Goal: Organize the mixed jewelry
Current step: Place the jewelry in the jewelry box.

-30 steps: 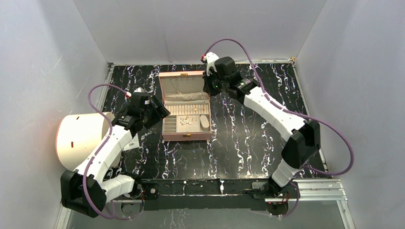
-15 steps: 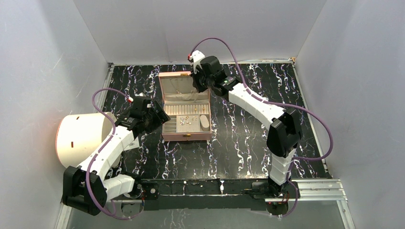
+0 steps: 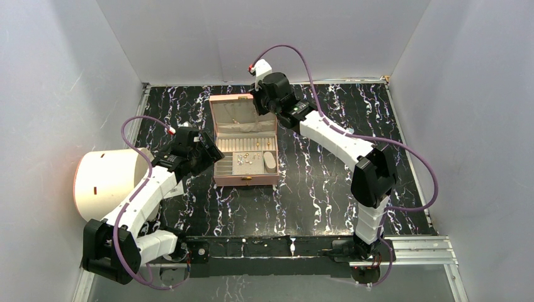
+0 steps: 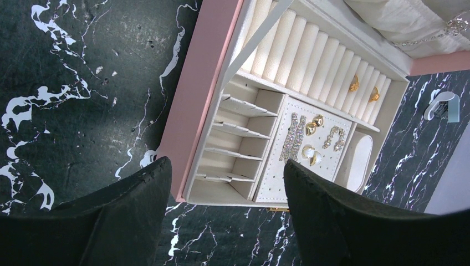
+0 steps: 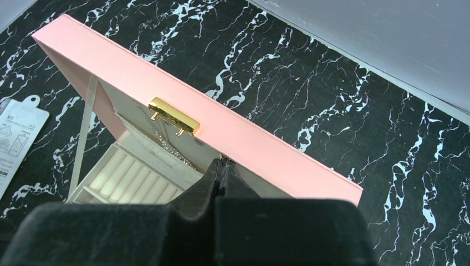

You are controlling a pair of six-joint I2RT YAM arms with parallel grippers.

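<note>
Caught the right gripper (image 5: 223,169) w/ jaws pressed together, tips at the top rim of the raised lid (image 5: 249,138), on its inner side, close beside the gold clasp (image 5: 173,117). Couldn't tell whether pinching the thin chain (image 5: 174,148) hanging there or only touching the lid. Found the left gripper (image 4: 227,166) w/ jaws wide apart, holding nothing, hovering by the left side of the pink box (image 4: 194,111). Spotted the jewelry inside the box: sparkly earrings (image 4: 310,138) on the white pad, two gold pieces (image 4: 363,88) in the ring rolls toward the right, chain in the lid pocket at the far side. Judged it as jewelry work, prob. hanging the chain inside the raised lid. Needed the chain set at the lid's top inner side, then let go. Needed the left jaws kept clear of the rim, or bracing the box wall vs. sliding on the table (image 3: 327,182).
</note>
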